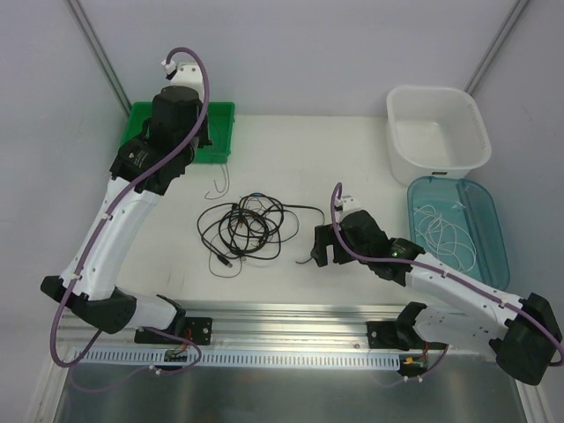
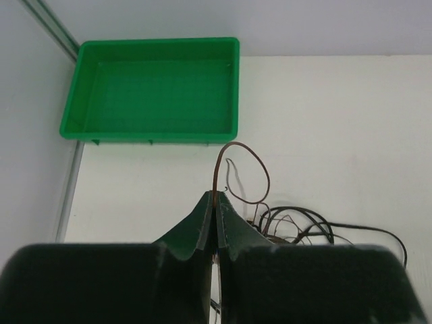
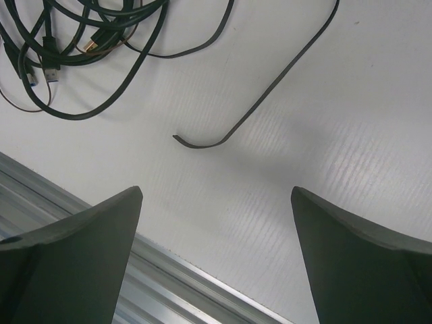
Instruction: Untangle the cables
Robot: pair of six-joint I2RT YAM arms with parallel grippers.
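Observation:
The cables (image 1: 244,226) lie as a black tangle mid-table. In the left wrist view they (image 2: 304,223) show at the right. My left gripper (image 2: 216,197) is shut on a thin brown cable (image 2: 255,165) that arcs out of the fingertips and hangs down clear of the tangle. From above, that gripper (image 1: 208,141) hangs near the green tray, with the brown cable (image 1: 219,182) below it. My right gripper (image 3: 216,190) is open and holds nothing. It (image 1: 328,249) hovers low over the table, right of the tangle. A flat black cable end (image 3: 202,143) lies just ahead of it.
A green tray (image 1: 220,132) sits at the back left. At the back right stands a white tub (image 1: 438,132). In front of the tub, a blue tray (image 1: 480,220) holds a thin white cable (image 1: 445,227). An aluminium rail (image 1: 291,317) runs along the near table edge.

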